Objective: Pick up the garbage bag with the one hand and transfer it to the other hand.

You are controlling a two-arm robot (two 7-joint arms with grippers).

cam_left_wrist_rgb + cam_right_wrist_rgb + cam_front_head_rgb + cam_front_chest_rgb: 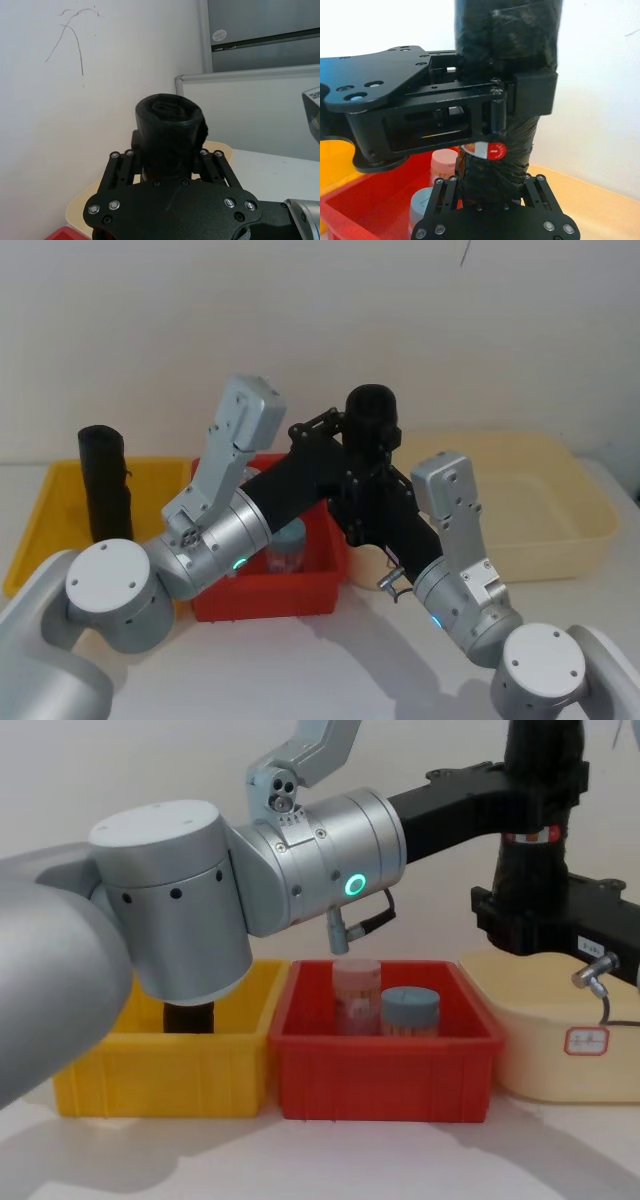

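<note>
Currently, per view:

Head view.
- Garbage bag (371,405): black roll, upright, held in the air just right of the red bin (265,605), well clear of the table (330,675).
- Left gripper (372,437): opening around the bag's upper part.
- Right gripper (372,505): closed round the lower part, directly beneath the left one.
- Second black roll (104,485): stands in the yellow bin (40,530) at the table's left edge. Not the item.
- Cream tub (560,540): at the right edge.

Left wrist view. The bag's top end pokes up between the left fingers (119,167), which sit close on both sides.

Right wrist view. The red-and-white label (487,148) sits just under the left gripper's frame. Below it the right fingers (445,192) flank the roll w/ no gap seen. Squeeze is prob. firm, but can't confirm from this angle.

Chest view. The arm w/ the green ring (355,885) reaches across to the bag (540,810). Two jars (357,990) stand in the red bin, below and to its left.

Handling note. The step in hand looks like the handover, w/ both grippers on the bag.
- Check the right grip before the left backs out.
- Open the left jaws fully, then back out sideways, not up or down, so the pads don't drag the plastic or snag the label.
- Keep the right arm stationary and the roll vertical.
- Risk: slick film, so the roll may slip down if the squeeze is light.
</note>
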